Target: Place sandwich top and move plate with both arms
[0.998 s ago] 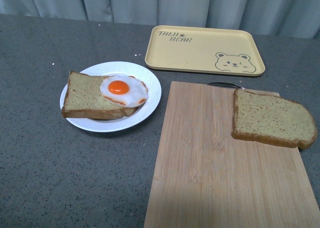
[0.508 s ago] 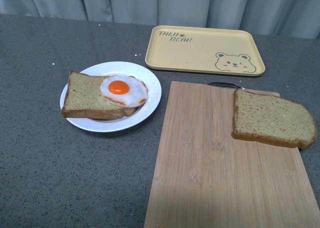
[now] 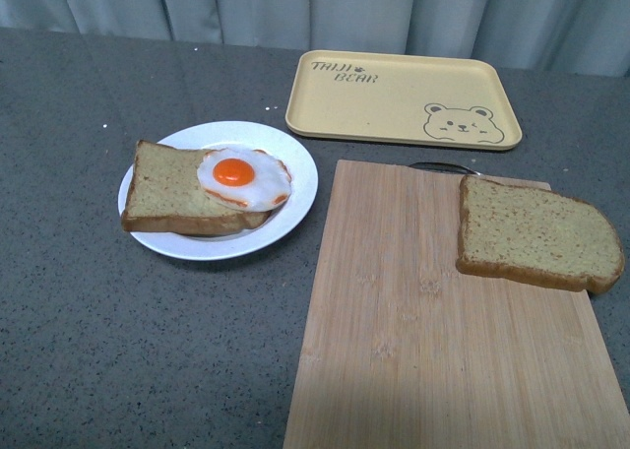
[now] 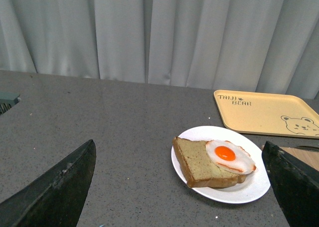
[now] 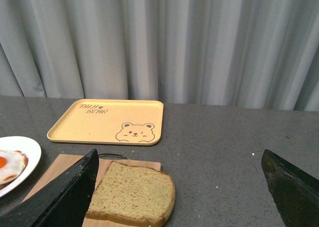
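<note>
1. Nearest the robot, both arms are drawn back and out of the front view. The left gripper (image 4: pixel 178 150) has its fingers (image 4: pixel 60 187) spread wide with nothing between them. The right gripper (image 5: pixel 179 155) is just as wide and just as empty. I judge this a ready stance, since no step has begun.
2. A wooden cutting board (image 3: pixel 443 321) lies flat on the grey table (image 3: pixel 118 351), on the robot's right side.
3. The sandwich top (image 3: pixel 536 234) lies flat at the board's far right corner, its domed end hanging a little past the board's right edge. It sits before the right gripper, so that arm looks the natural one to fetch it (the overhang may offer a finger a way under).
4. The plate (image 3: pixel 301 173) stands left of the board, near its far corner but apart from it. It carries the bottom slice (image 3: pixel 162 188), which juts over the left rim. A fried egg (image 3: pixel 244 178) rests on the slice's right part, uncovered, so the sandwich is not yet closed.
5. Farther off lies the yellow tray (image 3: pixel 394 99) with its bear drawing and nothing on it, probably where the plate is bound.
6. A pale curtain (image 3: pixel 295 6) hangs behind everything.
</note>
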Action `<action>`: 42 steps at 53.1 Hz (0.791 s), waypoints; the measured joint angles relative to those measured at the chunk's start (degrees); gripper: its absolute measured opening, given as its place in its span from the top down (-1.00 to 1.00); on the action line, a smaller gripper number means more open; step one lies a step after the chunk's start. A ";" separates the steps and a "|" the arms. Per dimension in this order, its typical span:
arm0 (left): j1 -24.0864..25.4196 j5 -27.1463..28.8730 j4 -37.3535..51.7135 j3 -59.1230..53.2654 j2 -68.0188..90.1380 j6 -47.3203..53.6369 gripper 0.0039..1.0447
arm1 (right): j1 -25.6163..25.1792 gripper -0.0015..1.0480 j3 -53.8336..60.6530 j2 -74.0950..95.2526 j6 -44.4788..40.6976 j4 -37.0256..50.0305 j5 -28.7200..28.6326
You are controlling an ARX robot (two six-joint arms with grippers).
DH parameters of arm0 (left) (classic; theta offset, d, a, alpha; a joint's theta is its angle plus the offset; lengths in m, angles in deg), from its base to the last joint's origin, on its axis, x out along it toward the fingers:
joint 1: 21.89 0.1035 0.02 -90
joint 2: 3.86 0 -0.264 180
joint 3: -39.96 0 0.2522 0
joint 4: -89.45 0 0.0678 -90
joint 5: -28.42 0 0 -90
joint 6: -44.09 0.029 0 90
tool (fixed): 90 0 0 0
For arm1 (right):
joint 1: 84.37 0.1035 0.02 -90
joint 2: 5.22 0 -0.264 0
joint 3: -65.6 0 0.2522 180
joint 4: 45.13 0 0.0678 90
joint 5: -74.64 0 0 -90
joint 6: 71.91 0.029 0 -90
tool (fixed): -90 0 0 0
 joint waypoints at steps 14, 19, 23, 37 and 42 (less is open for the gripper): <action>0.00 0.00 -0.02 0.00 0.00 0.00 -0.88 | 0.00 -0.82 0.02 0.00 0.00 0.00 0.00; 0.00 0.00 0.00 0.00 0.00 0.00 -0.88 | 0.00 -0.82 0.00 0.00 0.00 0.00 0.00; 0.00 0.00 -0.02 0.00 0.00 0.00 -0.88 | 0.00 -0.82 0.00 0.00 0.00 0.00 0.00; 0.00 0.00 -0.02 0.00 0.00 0.00 -0.88 | 0.00 -0.82 0.02 0.00 0.00 0.00 0.00; 0.00 0.00 0.00 0.00 0.00 0.00 -0.88 | 0.00 -0.82 0.00 0.00 0.00 0.00 0.00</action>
